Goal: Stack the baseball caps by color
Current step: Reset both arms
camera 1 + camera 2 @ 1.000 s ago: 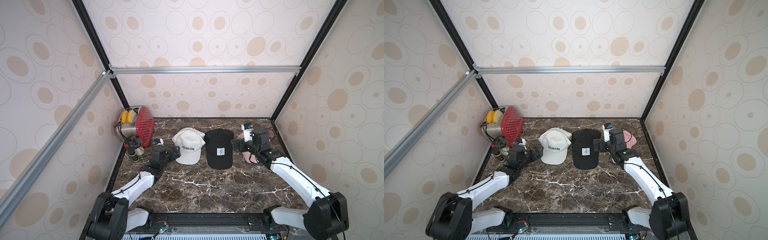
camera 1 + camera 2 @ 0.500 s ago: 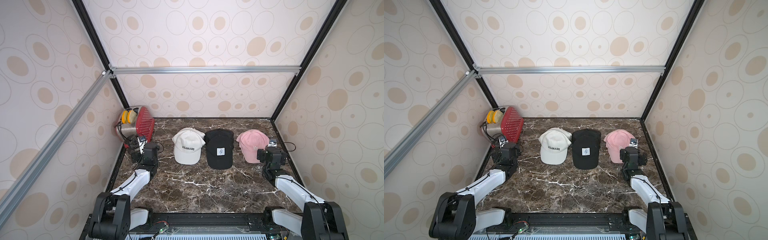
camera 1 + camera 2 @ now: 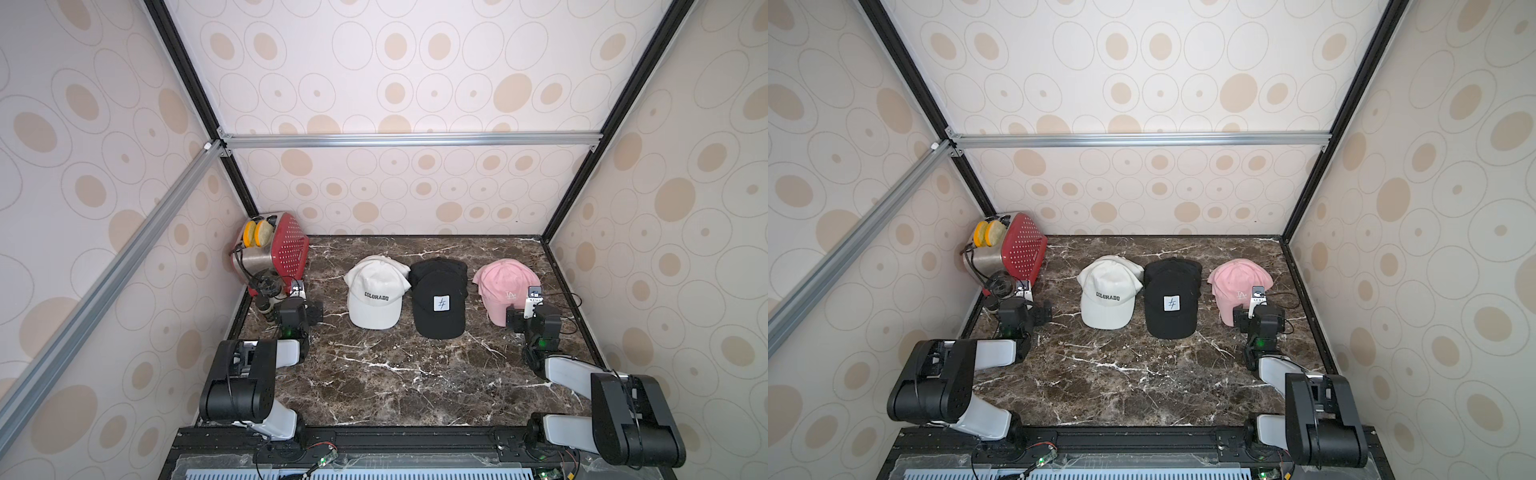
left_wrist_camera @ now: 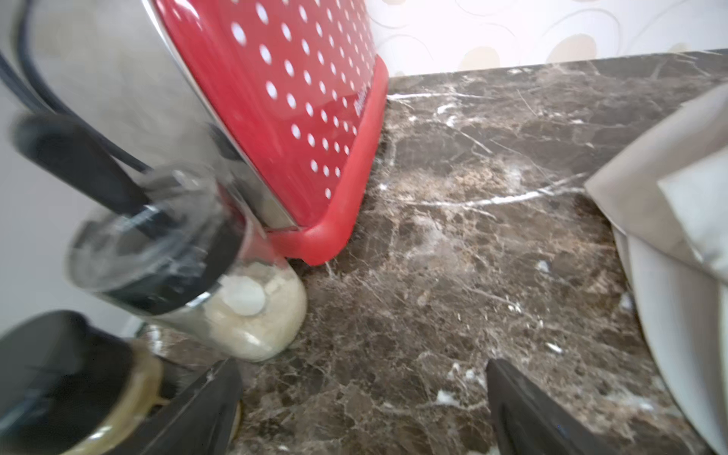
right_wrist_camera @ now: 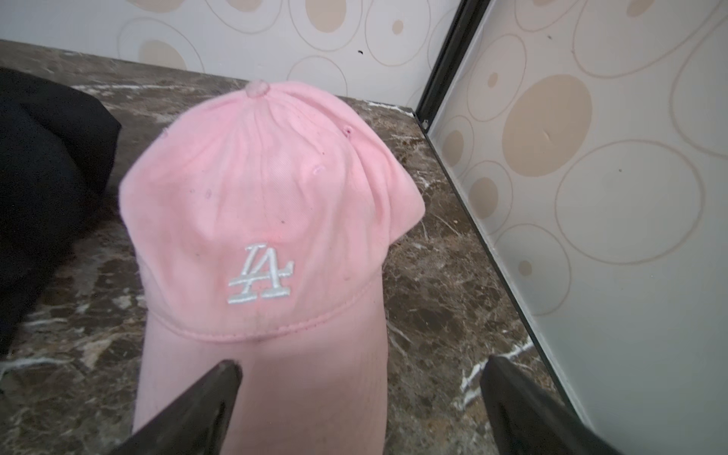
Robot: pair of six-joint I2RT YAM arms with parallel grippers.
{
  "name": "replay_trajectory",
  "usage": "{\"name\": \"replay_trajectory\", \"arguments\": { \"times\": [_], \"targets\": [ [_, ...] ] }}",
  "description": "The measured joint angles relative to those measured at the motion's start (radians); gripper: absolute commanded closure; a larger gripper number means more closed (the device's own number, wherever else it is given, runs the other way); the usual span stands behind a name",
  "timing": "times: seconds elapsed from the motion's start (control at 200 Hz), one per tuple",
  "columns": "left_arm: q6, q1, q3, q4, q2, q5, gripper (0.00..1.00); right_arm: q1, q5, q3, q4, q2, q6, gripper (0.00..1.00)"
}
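Three piles of soft fabric baseball caps lie in a row across the far half of the dark brown, white-veined marble tabletop [image 3: 395, 374], brims toward the robot. On the robot's left is the white cap pile [image 3: 376, 291]. Its top cap has black "COLORADO" lettering above the brim, and the edge of another white crown shows behind it. Just beside it is the black cap pile [image 3: 438, 303]. The top cap carries a small white square patch with a dark mark, and layered black crowns show behind. A little apart, to the right, is the pink cap pile [image 3: 500, 282], in faded pink cotton with a white embroidered "LA" logo and a fabric button on the crown. How many caps lie beneath the top one cannot be told.

The right gripper [image 5: 362, 364] sits low at the pink brim, jaws spread wide and empty. The left gripper [image 4: 362, 368], equally wide and empty, is near the far left corner, facing a red toaster with white dots [image 3: 286, 245] and a black-lidded glass jar [image 4: 220, 299] at the toaster's corner.

The walls [image 3: 415, 83] are cream, printed with beige ovals and thin rings, and are framed by black posts. A silver aluminium rail [image 3: 407, 139] runs across the back.
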Motion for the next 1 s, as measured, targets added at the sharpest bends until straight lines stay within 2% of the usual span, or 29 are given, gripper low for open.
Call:
{"name": "replay_trajectory", "arguments": {
  "times": [0.12,0.361,0.601,0.996],
  "targets": [
    [-0.001,0.003,-0.006,0.029,0.004,0.045,0.01,-0.014,-0.076,-0.021,0.098,0.037,-0.016,0.0],
    [-0.01,0.002,-0.005,0.048,0.003,0.038,0.01,-0.039,-0.182,-0.055,0.287,0.225,-0.025,0.0],
    [-0.01,0.002,-0.005,0.048,0.003,0.037,0.01,-0.04,-0.239,0.092,0.159,0.24,-0.043,0.0],
    [-0.012,0.002,-0.005,0.048,0.003,0.037,0.01,-0.04,-0.241,0.098,0.084,0.24,-0.043,0.0]
  ]
}}
